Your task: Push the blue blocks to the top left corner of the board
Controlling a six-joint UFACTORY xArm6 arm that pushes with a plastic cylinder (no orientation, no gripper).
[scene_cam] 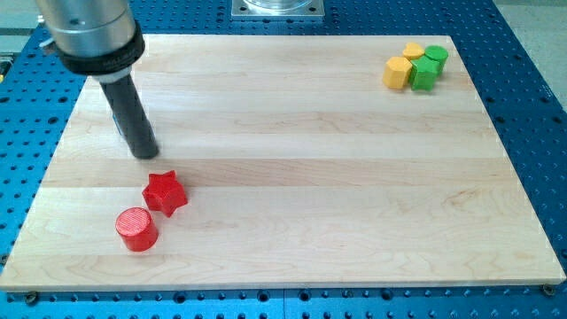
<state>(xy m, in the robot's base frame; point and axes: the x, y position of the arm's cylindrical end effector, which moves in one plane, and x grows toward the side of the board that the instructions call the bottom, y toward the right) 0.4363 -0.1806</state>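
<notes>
Only a sliver of a blue block shows on the wooden board (292, 177), behind my tool. My tip (146, 154) rests on the board at the view's left, just above a red star block (165, 192) and apart from it. A red cylinder (136, 229) stands below and left of the star, close to it. The arm's thick body covers the board's top left corner, so anything under it is hidden.
At the view's top right stand two yellow blocks (398, 71) (413, 51) and two green blocks (423, 74) (436, 57), packed together. A blue perforated table (532, 80) surrounds the board.
</notes>
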